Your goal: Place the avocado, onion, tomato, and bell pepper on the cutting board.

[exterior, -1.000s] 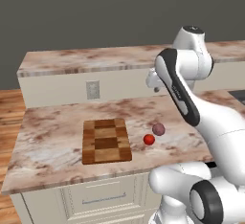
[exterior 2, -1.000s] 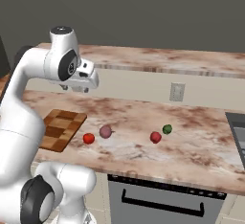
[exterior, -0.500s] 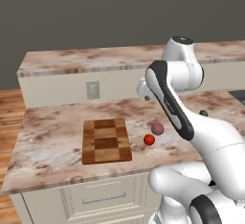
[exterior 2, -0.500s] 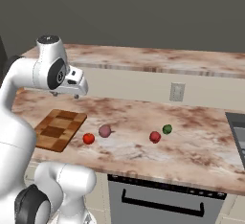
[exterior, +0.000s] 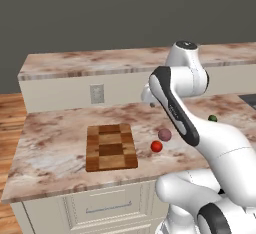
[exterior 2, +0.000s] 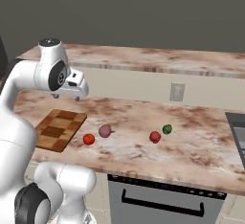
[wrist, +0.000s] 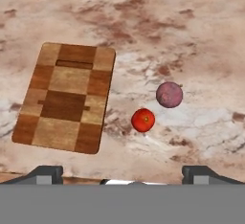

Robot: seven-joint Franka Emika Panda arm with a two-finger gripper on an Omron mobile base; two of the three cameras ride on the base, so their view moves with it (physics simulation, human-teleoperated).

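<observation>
Four vegetables sat on the marbled counter (exterior 2: 201, 141), none of them on the cutting board (exterior 2: 56, 128). I logged the tomato (exterior 2: 88, 139) nearest the board, just beside its right edge but apart from it, and the onion (exterior 2: 105, 131) close behind and to the right of the tomato, the two not quite touching. In the hand view the same pair showed plainly: tomato (wrist: 143, 120) below-left of onion (wrist: 169, 94), with the board (wrist: 67, 98) to their left. The bell pepper (exterior 2: 154, 136) and avocado (exterior 2: 167, 129) lay further right along the counter, near each other and well apart from the onion. From the left base view I could see only the avocado (exterior: 213, 118) past the arm; the pepper was hidden there.

I noted the board lying flat near the counter's front edge, its surface bare. The gripper (exterior 2: 67, 95) hung above the counter to the right of the board, clear of everything. Its fingers (wrist: 45, 173) were spread wide, one at each bottom corner of the hand view, with nothing between them. A wall outlet (exterior 2: 177, 92) sat on the backsplash behind the vegetables.
</observation>
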